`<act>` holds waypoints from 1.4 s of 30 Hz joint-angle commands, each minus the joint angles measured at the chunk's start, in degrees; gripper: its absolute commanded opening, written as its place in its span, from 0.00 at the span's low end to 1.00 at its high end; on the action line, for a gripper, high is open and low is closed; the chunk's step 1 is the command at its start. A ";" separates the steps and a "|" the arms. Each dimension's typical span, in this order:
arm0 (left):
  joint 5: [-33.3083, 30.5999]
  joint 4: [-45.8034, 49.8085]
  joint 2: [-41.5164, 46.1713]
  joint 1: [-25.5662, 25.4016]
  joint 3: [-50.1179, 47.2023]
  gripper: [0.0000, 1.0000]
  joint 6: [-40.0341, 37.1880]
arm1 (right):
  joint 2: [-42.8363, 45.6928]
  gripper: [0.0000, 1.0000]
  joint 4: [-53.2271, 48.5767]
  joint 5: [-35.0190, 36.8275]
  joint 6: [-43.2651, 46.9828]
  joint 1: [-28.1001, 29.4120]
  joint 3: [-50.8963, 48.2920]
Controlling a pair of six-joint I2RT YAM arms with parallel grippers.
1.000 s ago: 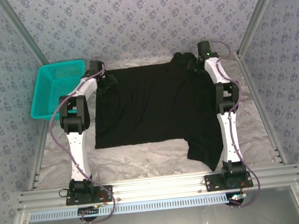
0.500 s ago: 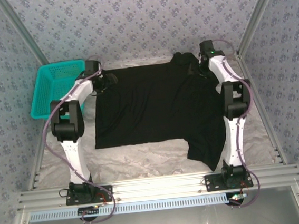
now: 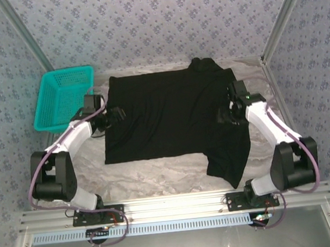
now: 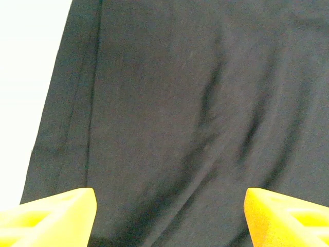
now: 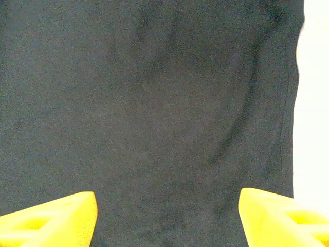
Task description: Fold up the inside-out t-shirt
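Top external view shows the black soft-cloth short-sleeved t-shirt (image 3: pixel 164 115) spread flat, plain face up, over the middle of the white crinkled table cover (image 3: pixel 158 171). Its body makes a rough rectangle. A bunched lump of cloth sits at its 1 o'clock corner, and a loose flap trails off toward 5 o'clock. A teal plastic mesh basket (image 3: pixel 63 98) stands at 10 o'clock, apart from the shirt.

The left gripper (image 3: pixel 115 114) is at the shirt's 9 o'clock edge, over the cloth just inside the hem. The right gripper (image 3: pixel 225 115) is at the 3 o'clock side, also above cloth.

In the left wrist view, two yellow fingertips (image 4: pixel 56 216) stand wide apart at 7 and 5 o'clock, gripping nothing. Softly creased black cloth lies beneath them, its stitched edge running along 9 o'clock beside bare white cover.

In the right wrist view, that claw's yellow tips are likewise spread wide and pinch nothing, with the shirt's edge at 3 o'clock.
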State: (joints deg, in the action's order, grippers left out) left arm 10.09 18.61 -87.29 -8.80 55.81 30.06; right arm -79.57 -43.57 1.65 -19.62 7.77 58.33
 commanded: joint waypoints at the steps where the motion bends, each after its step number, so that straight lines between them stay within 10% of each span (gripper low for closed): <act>1: 3.22 -3.54 -3.39 -0.81 0.75 0.75 -0.89 | -1.12 0.75 8.09 -6.09 -1.70 -0.45 -2.25; 15: -1.64 -2.07 -16.49 -0.73 6.60 0.71 -1.06 | -20.72 0.64 13.85 -5.04 -5.26 -9.58 -2.93; 30: -14.16 3.31 -19.33 2.39 8.69 0.70 -4.64 | -22.11 0.61 9.38 -0.56 -2.83 -12.36 -0.53; 42: -1.00 1.72 -4.49 0.22 2.23 0.72 -1.16 | -15.62 0.65 8.15 -3.70 -1.56 -9.66 1.40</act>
State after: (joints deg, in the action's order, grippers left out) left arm 4.75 19.38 -96.03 -6.92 60.14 27.66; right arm -98.56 -32.71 -1.34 -22.17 -2.92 58.87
